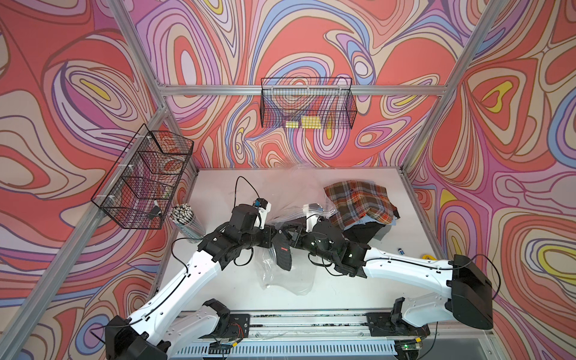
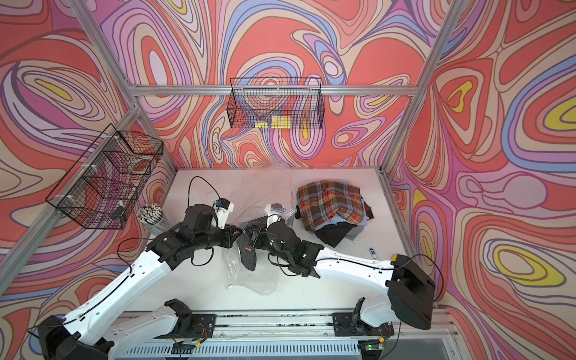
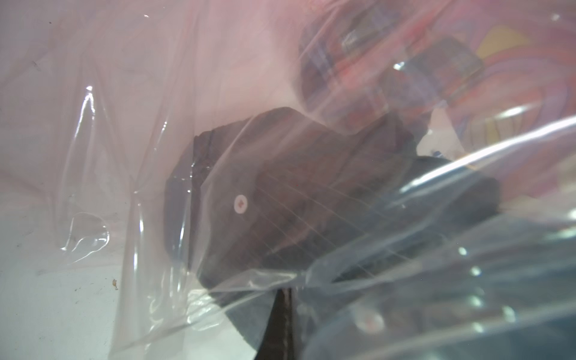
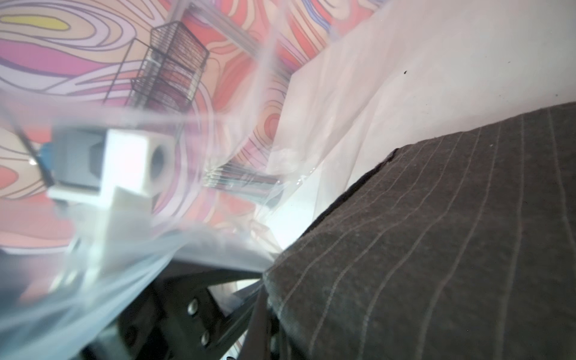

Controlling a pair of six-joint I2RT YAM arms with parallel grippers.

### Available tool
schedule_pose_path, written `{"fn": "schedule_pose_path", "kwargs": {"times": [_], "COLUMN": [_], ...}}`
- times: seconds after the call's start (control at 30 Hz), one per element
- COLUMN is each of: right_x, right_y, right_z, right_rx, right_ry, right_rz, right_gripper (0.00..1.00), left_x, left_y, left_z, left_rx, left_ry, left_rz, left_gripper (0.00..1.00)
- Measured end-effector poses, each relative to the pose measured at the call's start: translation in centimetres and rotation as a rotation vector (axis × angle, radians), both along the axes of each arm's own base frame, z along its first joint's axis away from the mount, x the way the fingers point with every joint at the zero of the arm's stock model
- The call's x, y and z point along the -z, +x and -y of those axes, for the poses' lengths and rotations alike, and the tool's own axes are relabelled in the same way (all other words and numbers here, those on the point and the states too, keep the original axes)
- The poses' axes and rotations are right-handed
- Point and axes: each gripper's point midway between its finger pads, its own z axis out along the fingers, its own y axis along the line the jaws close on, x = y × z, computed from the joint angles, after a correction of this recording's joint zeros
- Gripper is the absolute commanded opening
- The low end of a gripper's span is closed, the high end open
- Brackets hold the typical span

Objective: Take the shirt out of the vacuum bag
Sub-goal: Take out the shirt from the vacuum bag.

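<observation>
Left pincer (image 1: 270, 236) pinched the bag (image 1: 291, 282), right pincer (image 1: 288, 233) pinched the shirt (image 1: 283, 254) between them; shirt seemed half out, rest unpulled.

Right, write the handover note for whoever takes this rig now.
Left hand: shut, pinching the vacuum bag.
Right hand: shut on the dark striped shirt.
The hands meet mid-table, and the bag droops toward the front edge.
Done: both grips set; the shirt looks only partly out.
Left: pull the shirt fully clear.
The plaid-topped clothes pile sits back right.
</observation>
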Motion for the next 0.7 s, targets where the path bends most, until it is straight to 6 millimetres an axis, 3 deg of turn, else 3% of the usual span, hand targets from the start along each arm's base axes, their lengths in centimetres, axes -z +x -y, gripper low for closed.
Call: {"fn": "schedule_pose_path", "kwargs": {"times": [0.13, 0.4, 0.7], "right_x": [-0.5, 2.3, 0.7], "right_y": [-0.8, -2.6, -5.6], "right_z": [0.3, 0.6, 0.7], "right_rx": [-0.010, -0.061, -0.202], "right_ry": [0.011, -0.032, -0.026], "right_rz": [-0.013, -0.094, -0.148], "right_gripper": [0.00, 0.00, 0.00], "left_x": [0.3, 0.6, 1.3], "left_y": [0.2, 0.3, 0.7], "left_z": [-0.1, -0.5, -1.0], "left_rx": [-0.008, -0.024, -0.053], "left_ry": [0.008, 0.023, 0.050], "left_rz": [-0.008, -0.015, -0.026], "left_gripper": [0.00, 0.00, 0.00]}}
